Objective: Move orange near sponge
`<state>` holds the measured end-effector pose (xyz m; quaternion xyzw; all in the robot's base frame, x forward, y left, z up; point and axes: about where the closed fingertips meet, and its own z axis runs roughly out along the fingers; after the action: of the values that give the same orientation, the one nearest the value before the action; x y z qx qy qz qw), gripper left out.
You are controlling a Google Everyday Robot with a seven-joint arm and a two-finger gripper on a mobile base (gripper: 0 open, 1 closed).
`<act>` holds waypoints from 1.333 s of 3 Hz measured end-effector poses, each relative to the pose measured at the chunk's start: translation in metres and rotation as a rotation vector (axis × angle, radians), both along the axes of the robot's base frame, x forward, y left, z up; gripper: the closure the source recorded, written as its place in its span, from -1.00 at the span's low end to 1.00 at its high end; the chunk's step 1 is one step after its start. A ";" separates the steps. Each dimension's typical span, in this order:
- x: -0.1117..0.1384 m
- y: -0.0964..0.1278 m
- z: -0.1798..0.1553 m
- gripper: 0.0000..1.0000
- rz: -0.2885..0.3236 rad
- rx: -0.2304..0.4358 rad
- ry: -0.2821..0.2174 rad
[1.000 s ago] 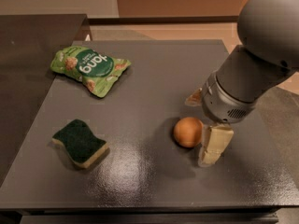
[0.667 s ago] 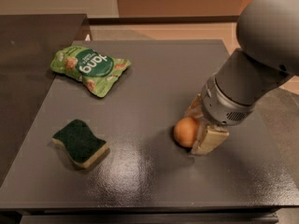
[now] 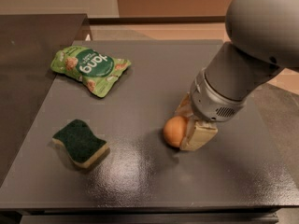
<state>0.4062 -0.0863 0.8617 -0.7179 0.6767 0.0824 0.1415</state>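
Dark grey worktop fills most of the view and carries everything. Big grey robot arm comes in from upper right and angles down to the worktop's right-centre. Light green snack bag lies flat at far left, well apart from the rest. Sponge sits near the front-left, dark green side up w/ pale yellow foam showing along its near edge; nothing touches it. Tool is down at worktop level, right of centre, at the arm's end. It looks clamped on the orange: one cream pad presses the fruit's right side, the other is behind it. Orange sits on the worktop btwn the pads, bulging out toward the sponge side, w/ a wide stretch of bare worktop btwn it and the sponge.
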 end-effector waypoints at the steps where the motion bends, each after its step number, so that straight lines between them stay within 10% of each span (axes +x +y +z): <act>1: -0.003 0.028 0.011 1.00 0.026 0.021 0.003; 4: -0.013 0.115 0.009 1.00 0.082 0.048 -0.012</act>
<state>0.3934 0.0289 0.8712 -0.7418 0.6437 0.0999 0.1592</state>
